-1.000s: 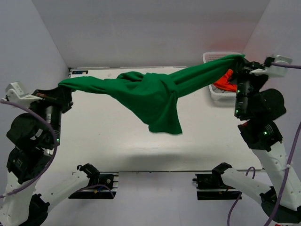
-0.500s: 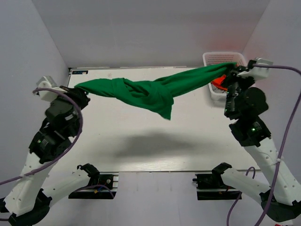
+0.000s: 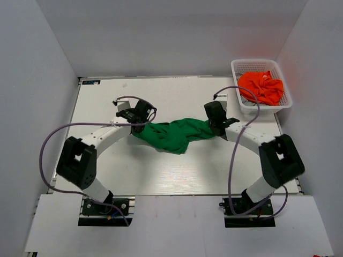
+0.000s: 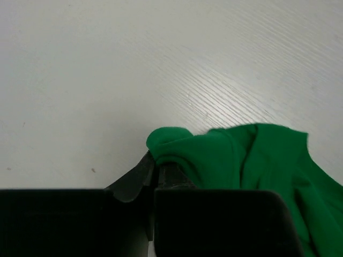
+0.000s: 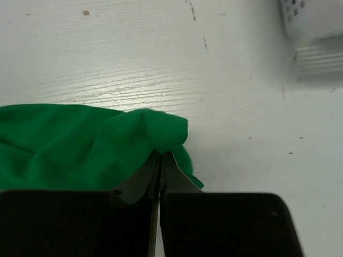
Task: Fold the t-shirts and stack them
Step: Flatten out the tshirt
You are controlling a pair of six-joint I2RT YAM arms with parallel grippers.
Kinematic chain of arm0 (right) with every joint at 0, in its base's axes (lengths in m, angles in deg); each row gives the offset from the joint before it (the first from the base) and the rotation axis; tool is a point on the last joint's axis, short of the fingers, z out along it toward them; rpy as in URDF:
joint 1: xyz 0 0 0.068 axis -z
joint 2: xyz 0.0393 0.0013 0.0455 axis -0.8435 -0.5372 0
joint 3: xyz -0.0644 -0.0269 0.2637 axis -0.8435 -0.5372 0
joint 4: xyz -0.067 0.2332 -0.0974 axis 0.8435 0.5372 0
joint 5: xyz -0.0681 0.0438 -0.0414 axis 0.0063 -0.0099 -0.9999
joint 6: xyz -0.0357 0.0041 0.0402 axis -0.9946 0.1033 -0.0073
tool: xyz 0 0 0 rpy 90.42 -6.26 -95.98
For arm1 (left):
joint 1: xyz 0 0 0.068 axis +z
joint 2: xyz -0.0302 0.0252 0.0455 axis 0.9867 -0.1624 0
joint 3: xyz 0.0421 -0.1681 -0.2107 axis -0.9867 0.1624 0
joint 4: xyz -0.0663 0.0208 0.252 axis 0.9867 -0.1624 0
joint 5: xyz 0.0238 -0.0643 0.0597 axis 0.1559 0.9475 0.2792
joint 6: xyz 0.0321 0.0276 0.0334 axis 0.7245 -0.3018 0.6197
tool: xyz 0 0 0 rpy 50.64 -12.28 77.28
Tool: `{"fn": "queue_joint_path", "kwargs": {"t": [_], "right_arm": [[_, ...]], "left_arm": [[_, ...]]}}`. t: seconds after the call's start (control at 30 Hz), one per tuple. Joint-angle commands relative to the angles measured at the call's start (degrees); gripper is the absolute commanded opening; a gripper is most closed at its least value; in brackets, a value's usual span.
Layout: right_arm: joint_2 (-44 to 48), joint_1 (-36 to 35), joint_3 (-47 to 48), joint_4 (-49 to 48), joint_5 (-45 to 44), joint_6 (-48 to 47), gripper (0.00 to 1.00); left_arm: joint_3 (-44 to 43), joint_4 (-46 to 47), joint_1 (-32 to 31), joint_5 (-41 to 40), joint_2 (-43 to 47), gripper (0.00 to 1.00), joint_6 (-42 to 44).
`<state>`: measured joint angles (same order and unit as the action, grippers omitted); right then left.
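No lettering, brand name or number can be read in any of the three views. The one candidate is a small dark rectangular sticker (image 3: 91,82) at the far left corner of the white wood-grain bench (image 3: 177,171), seen from the overhead camera. It is too small and too blurred for any of its print to be made out.

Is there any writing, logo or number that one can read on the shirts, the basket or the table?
Nothing here can be read.
The dark sticker at the far left corner of the table: too small to read.
The green t-shirt, the orange t-shirt and the white basket: no print shows.
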<state>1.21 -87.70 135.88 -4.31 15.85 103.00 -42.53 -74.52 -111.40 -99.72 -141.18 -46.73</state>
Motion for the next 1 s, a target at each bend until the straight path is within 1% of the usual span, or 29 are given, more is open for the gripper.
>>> {"fn": "queue_joint_path", "kwargs": {"t": [0.0, 0.03, 0.07, 0.1, 0.17, 0.2, 0.27, 0.3, 0.37, 0.43, 0.47, 0.5, 0.53, 0.57, 0.6, 0.63, 0.67, 0.7, 0.73, 0.77, 0.8, 0.83, 0.87, 0.9, 0.97], "right_arm": [[-4.83, 1.45, 6.8, -0.19, 1.71, 3.94, 0.0], [-7.19, 1.98, 8.12, -0.1, 2.32, 4.02, 0.0], [-9.21, 2.42, 8.57, -0.1, 2.59, 4.02, 0.0], [-10.89, 2.68, 9.53, 0.25, 3.2, 4.2, 0.0], [-13.0, 3.3, 10.77, 1.21, 4.52, 4.46, 0.0], [-13.45, 3.65, 10.94, 1.22, 6.0, 4.46, 0.0], [-13.63, 4.18, 10.94, 1.22, 6.8, 4.46, 0.0], [-13.54, 4.27, 10.6, 1.22, 7.51, 4.63, 0.0], [-12.67, 4.62, 10.24, 1.74, 8.21, 4.9, 0.0], [-11.79, 4.62, 9.37, 1.74, 9.09, 4.9, 0.0], [-11.52, 5.05, 9.01, 1.92, 9.27, 5.07, 0.0], [-11.17, 5.06, 8.92, 2.1, 9.18, 5.42, 0.0], [-10.73, 5.06, 8.92, 3.23, 8.92, 5.69, 0.0], [-10.47, 5.32, 8.75, 3.76, 8.74, 5.78, 0.0], [-9.51, 5.5, 8.57, 3.68, 8.92, 5.95, 0.0], [-9.32, 5.59, 8.05, 3.85, 9.35, 5.78, 0.0], [-9.06, 5.76, 7.78, 3.86, 9.53, 5.87, 0.0], [-8.71, 5.85, 7.61, 4.03, 9.79, 5.78, 0.0], [-8.45, 5.85, 7.69, 4.38, 9.8, 5.69, 0.0], [-8.44, 6.02, 7.69, 4.99, 9.8, 5.95, 0.0], [-8.18, 6.2, 7.78, 5.17, 9.88, 6.13, 0.0], [-8.09, 6.38, 7.87, 5.35, 9.97, 6.65, 0.0], [-8.0, 6.55, 7.78, 5.78, 10.58, 7.18, 0.0], [-8.0, 6.73, 7.61, 5.79, 11.55, 7.36, 0.0], [-7.48, 7.17, 6.56, 5.7, 13.39, 8.33, 0.08]], "left_arm": [[-4.51, 1.63, 3.49, -1.51, -2.46, 0.13, -3.36], [-5.48, 1.63, 4.97, -0.98, -5.61, 0.15, -2.75], [-7.14, 1.63, 5.6, -0.98, -7.12, 0.27, -2.14], [-8.2, 1.63, 6.13, 0.33, -8.61, 0.35, -2.13], [-11.36, -0.73, 7.19, 2.09, -12.48, 0.46, -0.47], [-12.68, -2.13, 7.88, 4.1, -13.54, 0.7, -0.46], [-15.93, -6.69, 7.89, 4.73, -15.74, 0.96, 0.15], [-16.99, -8.63, 7.89, 5.52, -15.75, 1.0, 0.15], [-19.1, -13.37, 7.37, 6.13, -15.75, 1.0, 0.15], [-19.64, -15.32, 6.84, 6.14, -14.09, 1.0, 0.15], [-19.64, -15.33, 6.23, 7.62, -13.04, 1.0, 1.81], [-19.64, -13.33, 6.22, 12.42, -11.89, 1.0, 6.26], [-19.03, -11.92, 5.7, 15.08, -10.75, 1.0, 8.05], [-17.2, -10.25, 5.69, 17.72, -7.43, 1.0, 9.63], [-15.61, -5.1, 5.17, 24.09, -5.49, 1.0, 13.91], [-13.86, -2.0, 5.17, 27.73, -3.2, 1.0, 15.78], [-9.75, 1.42, 5.17, 31.68, -1.01, 1.0, 17.8], [-7.53, 5.02, 4.56, 40.07, 3.89, 1.0, 21.65], [-5.25, 12.63, 4.55, 45.29, 6.29, 1.0, 23.51], [-1.05, 16.36, 3.77, 54.91, 8.4, 1.0, 24.92], [0.65, 19.7, 3.76, 59.1, 10.07, 1.0, 25.81], [2.49, 23.83, 2.45, 61.84, 11.92, 1.0, 25.82], [2.51, 24.48, 1.92, 64.47, 11.94, 1.0, 25.82], [2.51, 24.48, 1.3, 64.5, 11.33, 1.0, 26.34], [0.32, 22.47, -0.54, 63.27, 7.03, 1.0, 26.35]]}}
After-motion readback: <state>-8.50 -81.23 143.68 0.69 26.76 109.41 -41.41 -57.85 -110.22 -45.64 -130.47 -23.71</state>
